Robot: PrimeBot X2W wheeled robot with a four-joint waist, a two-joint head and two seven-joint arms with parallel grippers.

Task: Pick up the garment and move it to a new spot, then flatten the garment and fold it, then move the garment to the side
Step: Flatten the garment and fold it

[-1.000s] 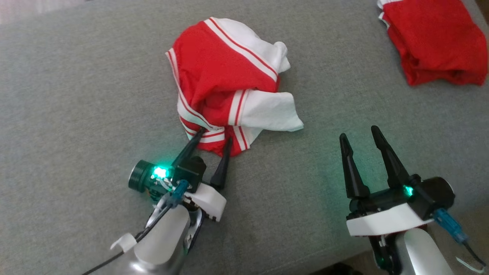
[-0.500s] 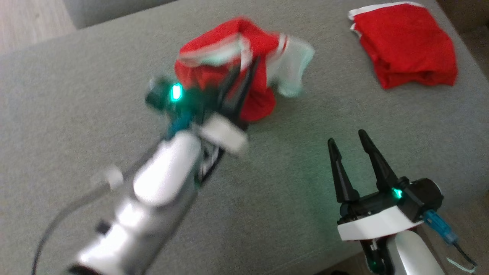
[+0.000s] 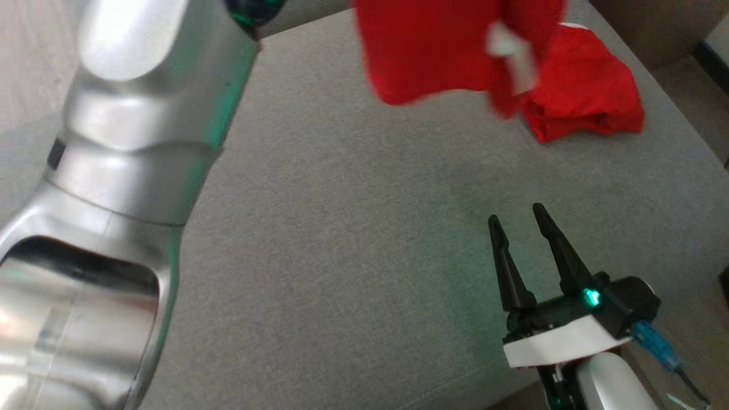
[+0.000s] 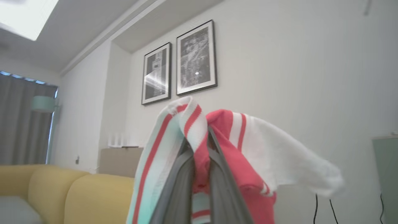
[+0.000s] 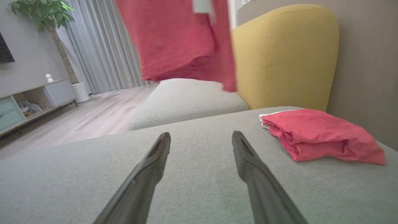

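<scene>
The red garment [image 3: 433, 51] with white striped trim hangs in the air above the grey cushion, blurred at the head view's top. In the left wrist view my left gripper [image 4: 200, 143] is shut on a bunched fold of the garment [image 4: 224, 146], which drapes over both fingers. The silver left forearm [image 3: 125, 142] rises steeply along the left of the head view. My right gripper [image 3: 515, 219] stands open and empty low over the cushion at the lower right, its fingers [image 5: 152, 161] spread apart in the right wrist view, where the garment [image 5: 177, 40] hangs ahead of them.
A second, folded red garment [image 3: 581, 102] lies at the cushion's far right corner [image 5: 317, 137]. The grey cushion [image 3: 353, 239] stretches wide under both arms. A yellow sofa back [image 5: 286, 56] stands behind it, and wooden floor with a cabinet [image 5: 34, 99] lies off to the left.
My left gripper shut on the garment's near edge and lifted it high off the cushion, up and toward the far right. The right gripper stayed put; the head camera shifted.
</scene>
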